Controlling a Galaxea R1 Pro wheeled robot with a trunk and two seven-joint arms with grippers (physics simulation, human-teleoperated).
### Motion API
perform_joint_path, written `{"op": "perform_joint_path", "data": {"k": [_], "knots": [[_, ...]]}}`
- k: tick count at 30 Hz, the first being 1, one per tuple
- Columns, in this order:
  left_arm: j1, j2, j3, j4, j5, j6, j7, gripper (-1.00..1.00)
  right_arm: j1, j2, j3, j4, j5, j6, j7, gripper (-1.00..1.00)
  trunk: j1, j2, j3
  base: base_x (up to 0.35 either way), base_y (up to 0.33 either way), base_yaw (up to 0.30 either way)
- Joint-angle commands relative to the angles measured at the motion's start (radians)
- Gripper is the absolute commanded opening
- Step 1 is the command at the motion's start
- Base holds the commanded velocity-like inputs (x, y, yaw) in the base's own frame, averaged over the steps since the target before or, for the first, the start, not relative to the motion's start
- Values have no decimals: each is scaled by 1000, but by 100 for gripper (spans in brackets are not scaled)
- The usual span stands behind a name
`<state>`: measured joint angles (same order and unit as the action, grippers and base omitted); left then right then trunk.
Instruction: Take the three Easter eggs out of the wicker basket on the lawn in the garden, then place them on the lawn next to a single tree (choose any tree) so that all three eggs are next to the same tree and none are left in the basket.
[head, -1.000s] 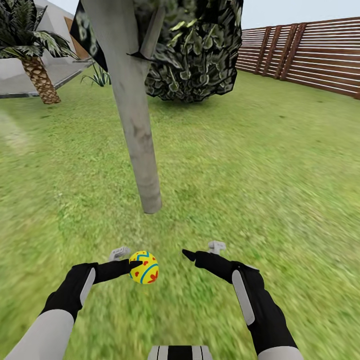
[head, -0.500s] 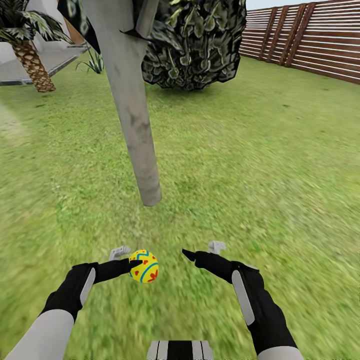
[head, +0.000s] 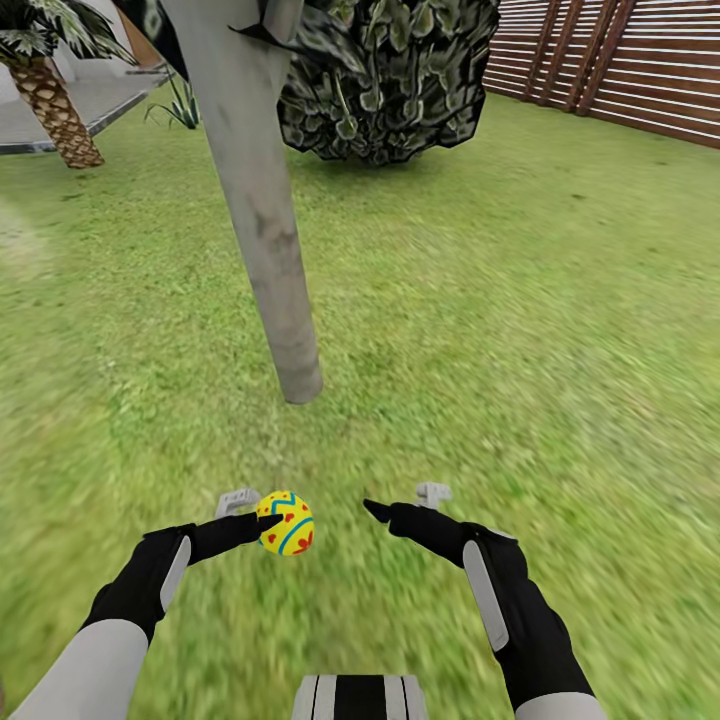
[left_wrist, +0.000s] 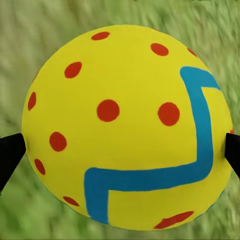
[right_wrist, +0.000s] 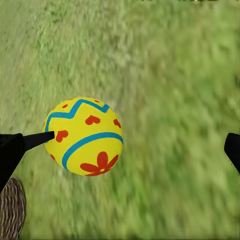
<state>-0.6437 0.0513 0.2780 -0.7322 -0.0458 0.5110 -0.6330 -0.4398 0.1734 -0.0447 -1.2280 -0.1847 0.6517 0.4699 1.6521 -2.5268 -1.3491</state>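
Camera tilted down since earlier frame: tree (head: 265, 200) trunk base slightly higher, fence (head: 640, 60) and palm (head: 45, 90) nearer top edge. Arms unchanged.

Left gripper (head: 268, 521) pinches egg (head: 285, 522) between black fingertips (left_wrist: 10, 155), held above lawn (head: 520, 300), near trunk base. Egg yellow, red dots, blue zigzag.

Right gripper (head: 400, 503) spread, nothing between fingers, just beside egg, not touching.

Right wrist view: egg (right_wrist: 83, 136) over grass; wicker basket (right_wrist: 10, 210) edge at corner.

Dark shrub (head: 385, 80) behind trunk.
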Motion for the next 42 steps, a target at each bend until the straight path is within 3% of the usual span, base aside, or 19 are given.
{"op": "perform_joint_path", "data": {"k": [1,13,27,32,42], "knots": [[-1,-1,4,-1,-4,7,-6,-100,0,1,-3,-1,-4,8,3,100,0,0,-1,225,0,0],[-1,-1,5,-1,-4,5,-7,-100,0,1,-3,-1,-4,8,3,100,0,0,-1,210,0,0],[-1,-1,4,-1,-5,-1,-5,-100,0,1,-2,-1,-4,7,3,100,5,-3,-43,0,0,0],[1,-1,4,-1,-9,-67,-4,-100,0,1,-3,-1,-4,7,3,100,7,-4,-63,0,0,0],[1,-1,4,-1,-8,-72,-4,-100,0,1,-1,-1,-3,6,3,100,11,-6,-94,0,0,0]]}}
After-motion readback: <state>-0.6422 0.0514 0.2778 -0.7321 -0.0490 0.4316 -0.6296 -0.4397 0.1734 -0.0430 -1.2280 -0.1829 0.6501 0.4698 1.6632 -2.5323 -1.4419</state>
